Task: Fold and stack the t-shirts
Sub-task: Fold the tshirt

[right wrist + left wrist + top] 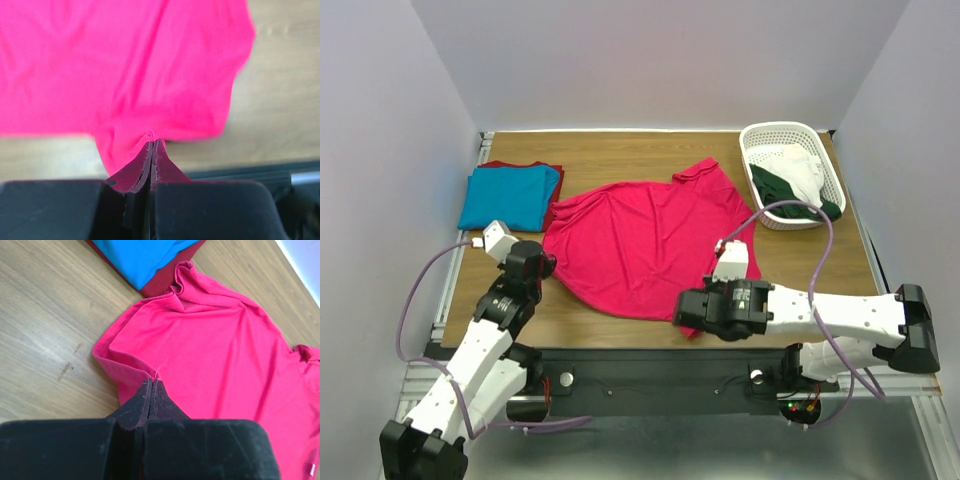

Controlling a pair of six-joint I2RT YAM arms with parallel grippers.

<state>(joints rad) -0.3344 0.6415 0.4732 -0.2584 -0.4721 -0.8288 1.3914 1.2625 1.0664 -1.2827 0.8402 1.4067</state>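
Note:
The crimson-pink t-shirt (640, 240) lies spread on the table's middle. My left gripper (548, 266) is shut on its left edge; the wrist view shows the jaws (152, 381) pinching a fold of the pink cloth (220, 350). My right gripper (688, 318) is shut on the shirt's near right corner; the wrist view shows the jaws (152, 142) closed on pink cloth (125, 65). A folded turquoise-blue shirt (508, 197) lies on a dark red shirt (552, 212) at the back left; both show in the left wrist view (140, 257).
A white lattice basket (790, 172) at the back right holds white and dark green clothes. The wooden table (620, 155) is bare at the back. The table's near edge and black rail (650, 365) lie just below my right gripper.

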